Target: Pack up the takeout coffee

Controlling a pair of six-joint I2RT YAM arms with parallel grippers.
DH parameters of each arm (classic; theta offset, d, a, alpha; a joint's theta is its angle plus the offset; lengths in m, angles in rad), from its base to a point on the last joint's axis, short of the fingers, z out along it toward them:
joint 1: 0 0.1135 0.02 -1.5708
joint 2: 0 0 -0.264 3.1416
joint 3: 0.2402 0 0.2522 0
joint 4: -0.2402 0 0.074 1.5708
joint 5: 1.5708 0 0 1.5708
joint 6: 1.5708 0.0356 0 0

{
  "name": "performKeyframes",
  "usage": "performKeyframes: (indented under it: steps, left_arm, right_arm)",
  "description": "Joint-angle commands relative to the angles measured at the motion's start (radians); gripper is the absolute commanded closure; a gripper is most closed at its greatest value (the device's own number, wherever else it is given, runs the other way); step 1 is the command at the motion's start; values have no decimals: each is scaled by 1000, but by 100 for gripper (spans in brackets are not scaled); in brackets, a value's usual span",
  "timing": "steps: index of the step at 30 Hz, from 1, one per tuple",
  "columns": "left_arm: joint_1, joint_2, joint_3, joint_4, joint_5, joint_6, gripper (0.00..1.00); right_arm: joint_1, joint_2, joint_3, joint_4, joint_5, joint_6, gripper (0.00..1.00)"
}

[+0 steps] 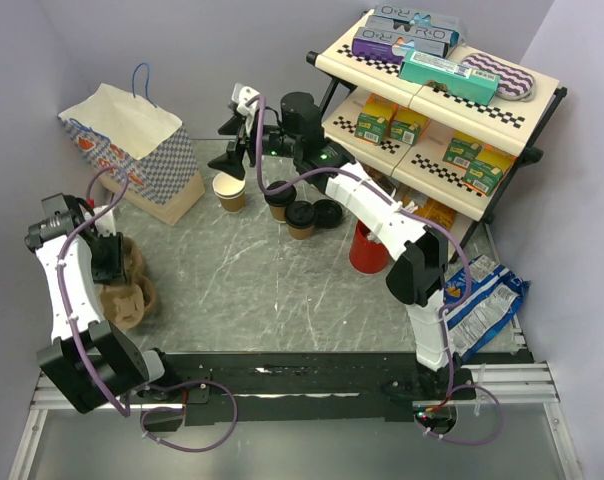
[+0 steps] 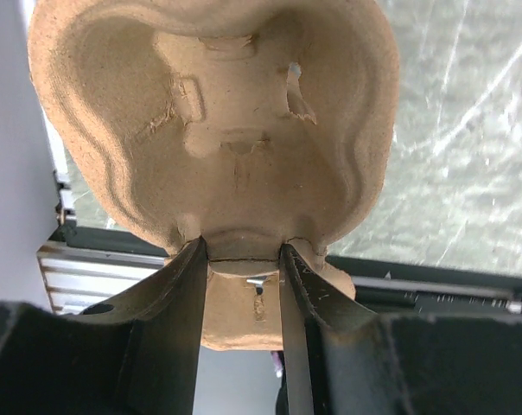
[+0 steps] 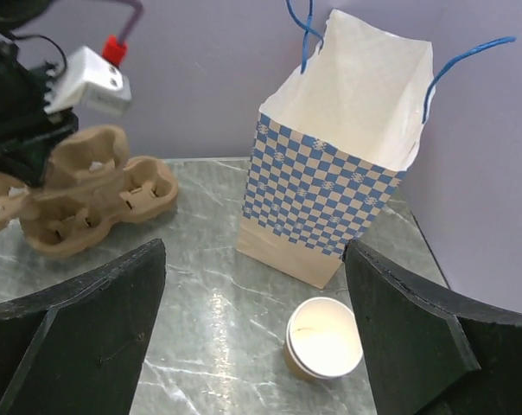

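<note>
Two lidded cups (image 1: 300, 216) sit between lidless cup (image 1: 229, 190) and red cup (image 1: 367, 250).

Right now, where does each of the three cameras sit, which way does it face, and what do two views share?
Top external: above and behind the arms, looking down on the grey marbled table; both arms show.
Left wrist: on the left gripper, looking along its fingers, shut on the moulded brown pulp cup carrier.
Right wrist: on the open right gripper, facing the blue-and-white checked paper bag and lidless brown paper cup; the left arm shows too.
Shared: all three show the carrier.
</note>
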Motion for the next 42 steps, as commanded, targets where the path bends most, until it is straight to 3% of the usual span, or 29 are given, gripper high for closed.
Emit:
performKeyframes:
  steps: [1, 5, 7, 10, 14, 18, 24, 29, 39, 40, 42]
  left_arm:
    - [2, 40, 31, -68, 149, 154, 99]
    - [-51, 33, 90, -113, 259, 247, 99]
    - [-141, 24, 120, -136, 289, 273, 99]
    - [-329, 11, 104, -112, 246, 230, 99]
    - [-470, 31, 44, -12, 165, 83, 99]
    - [-496, 108, 11, 62, 224, -56, 99]
    - [-528, 140, -87, 166, -57, -169, 99]
    - [-528, 230, -77, 129, -6, -118, 99]
    - [-528, 277, -139, 169, -102, -157, 99]
    - [-528, 283, -139, 171, -98, -155, 96]
    - [-528, 295, -136, 165, -72, -143, 78]
  right_arm:
    - [12, -61, -65, 31, -16, 3, 11]
    - [-1, -155, -174, -35, -16, -55, 10]
    - [-14, -211, -228, -59, -17, -57, 10]
    - [-37, -282, -285, -96, -13, -5, 10]
    - [-85, -382, -329, -179, 100, 50, 10]
    - [-105, -532, -446, -242, 246, 56, 8]
    - [-111, -656, -543, -288, 288, 52, 5]
    - [-111, -701, -578, -300, 297, 14, 5]
    - [-110, -713, -595, -316, 317, -43, 2]
    - [-111, -710, -593, -317, 319, -45, 2]
    - [-111, -704, -586, -322, 314, -51, 2]
